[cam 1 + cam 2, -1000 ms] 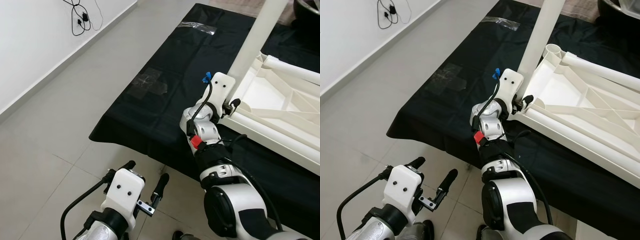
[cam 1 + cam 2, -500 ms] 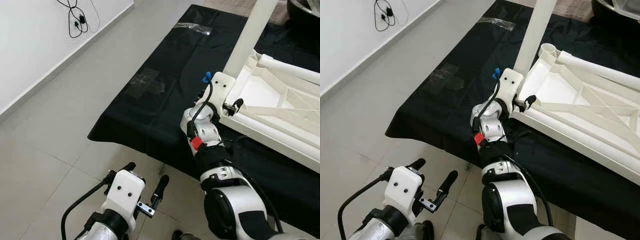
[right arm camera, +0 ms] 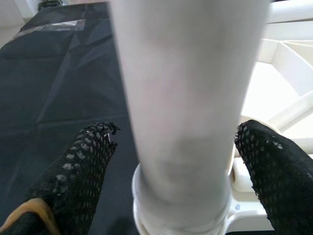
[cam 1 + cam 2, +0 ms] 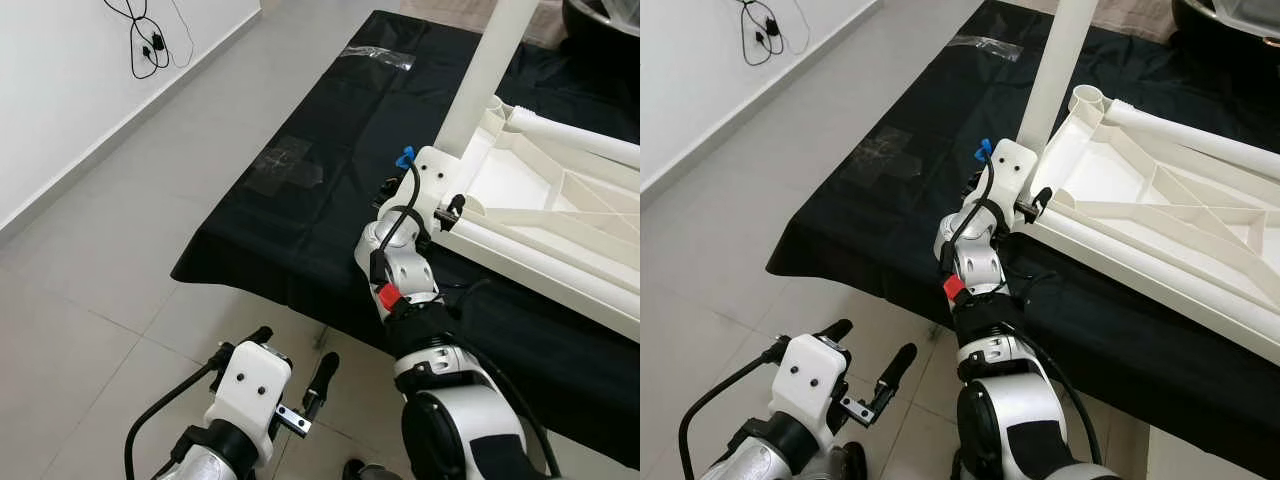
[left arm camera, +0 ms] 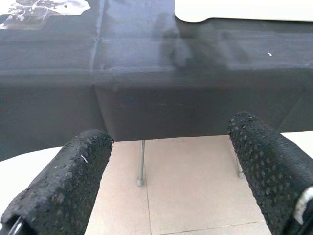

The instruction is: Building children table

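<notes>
A white children's table top (image 4: 560,205) lies upside down on a black cloth (image 4: 330,120). One white leg (image 4: 482,70) stands upright in its near-left corner socket. My right gripper (image 4: 1032,192) is at the base of that leg, open, with one black finger (image 3: 85,164) on each side of the leg (image 3: 181,98) and a small gap to it. A second white leg (image 4: 580,135) lies along the top's far edge. My left gripper (image 4: 296,345) hangs low over the tiled floor, open and holding nothing.
The cloth-covered table has thin metal legs (image 5: 141,166) and clear tape patches (image 4: 285,165) on the cloth. Black cables (image 4: 145,40) hang on the white wall at the left. Grey tiled floor (image 4: 110,250) lies between the wall and the table.
The camera has shifted slightly, so the whole scene sits a little lower and to the left. My right gripper stays at the leg's base. The left arm has not moved.
</notes>
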